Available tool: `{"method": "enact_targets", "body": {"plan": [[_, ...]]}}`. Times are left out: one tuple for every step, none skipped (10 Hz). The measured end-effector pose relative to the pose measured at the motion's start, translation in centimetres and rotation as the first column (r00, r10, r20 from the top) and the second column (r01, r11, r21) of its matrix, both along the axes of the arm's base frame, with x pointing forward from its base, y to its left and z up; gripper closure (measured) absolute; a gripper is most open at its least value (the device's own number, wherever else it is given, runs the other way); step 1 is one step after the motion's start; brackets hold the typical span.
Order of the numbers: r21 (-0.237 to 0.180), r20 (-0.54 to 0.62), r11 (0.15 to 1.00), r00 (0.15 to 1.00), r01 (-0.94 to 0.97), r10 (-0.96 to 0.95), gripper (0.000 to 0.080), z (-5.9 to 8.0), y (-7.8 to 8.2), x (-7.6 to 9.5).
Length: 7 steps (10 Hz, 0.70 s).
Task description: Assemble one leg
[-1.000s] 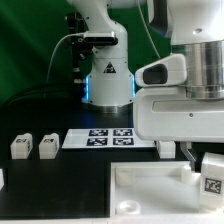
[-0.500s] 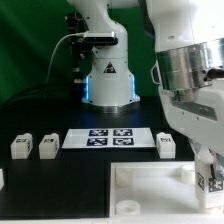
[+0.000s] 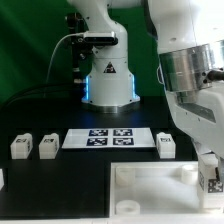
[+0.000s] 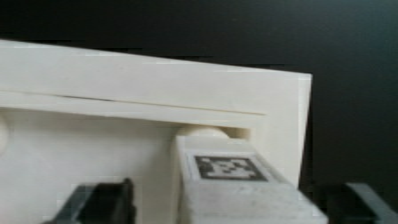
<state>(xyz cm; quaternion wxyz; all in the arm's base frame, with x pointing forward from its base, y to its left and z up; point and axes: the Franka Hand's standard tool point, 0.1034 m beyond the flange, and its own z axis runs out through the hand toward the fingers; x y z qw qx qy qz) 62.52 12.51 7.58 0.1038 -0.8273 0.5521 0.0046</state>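
The large white tabletop piece (image 3: 150, 192) lies at the front of the exterior view. One leg (image 3: 214, 182), a small white block with a square tag, stands at its corner on the exterior view's right. My gripper (image 3: 210, 172) is right over this leg. In the wrist view the leg (image 4: 231, 172) runs from the tabletop's edge (image 4: 125, 85) towards the camera, and my gripper (image 4: 240, 203) straddles it. A dark finger (image 4: 98, 203) shows on each side, with a gap between each finger and the leg. The jaws stand open around the leg.
Two more legs (image 3: 21, 146) (image 3: 48, 146) stand on the black table at the exterior view's left, and another (image 3: 167, 144) beside the marker board (image 3: 108, 138). The arm's base (image 3: 108, 82) rises behind the marker board.
A second ago the wrist was turned differently, with the leg's tag plainly showing below it. It has since swung round over the leg. Little has moved in the last half second.
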Motion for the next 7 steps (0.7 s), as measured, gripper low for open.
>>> {"method": "enact_targets", "body": {"plan": [[-0.028,0.014,0.985,0.985,-0.172,0.172,0.0184,0.2,0.3,0.0],[-0.049,0.025,0.954,0.955,-0.295,0.297,0.0159,0.2,0.3,0.0],[-0.065,0.038,0.918,0.918,-0.392,0.395,0.0151,0.1,0.1,0.0],[-0.085,0.047,0.870,0.871,-0.485,0.490,0.0151,0.1,0.0,0.0],[-0.110,0.057,0.791,0.791,-0.601,0.609,0.0150,0.1,-0.1,0.1],[-0.169,0.039,0.590,0.593,-0.789,0.804,0.0150,0.3,-0.2,0.5],[-0.200,0.018,0.493,0.500,-0.847,0.866,0.0150,0.5,0.3,1.0]]}}
